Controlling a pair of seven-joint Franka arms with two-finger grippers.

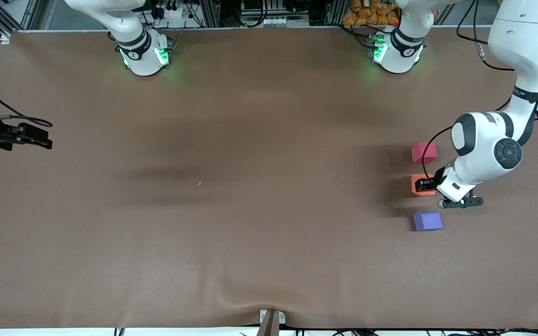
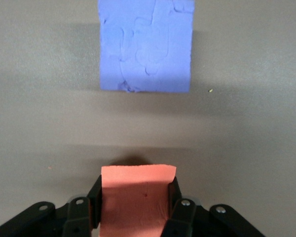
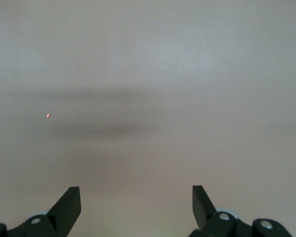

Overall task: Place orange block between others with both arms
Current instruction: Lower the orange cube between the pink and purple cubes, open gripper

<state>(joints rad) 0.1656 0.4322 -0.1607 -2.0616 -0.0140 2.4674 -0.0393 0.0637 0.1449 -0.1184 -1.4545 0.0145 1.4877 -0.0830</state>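
Left hand (image 2: pixel 133 205) is clamped on the small matte orange foam cube (image 1: pixel 422 184), between the red-pink cube (image 1: pixel 423 152) and purple-blue cube (image 1: pixel 427 220). Right hand (image 3: pixel 136 207) waits with fingers spread over bare brown table (image 1: pixel 250 233). Risk: a skewed release could nudge either neighbour.

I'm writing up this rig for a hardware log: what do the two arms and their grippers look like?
Both arms are glossy white rounded shells with dark grey joint rings and round caps, and loose black cables run alongside. Green lights glow at each base. The left gripper and right gripper are matte black, with flat jaws and silver screws near the roots.
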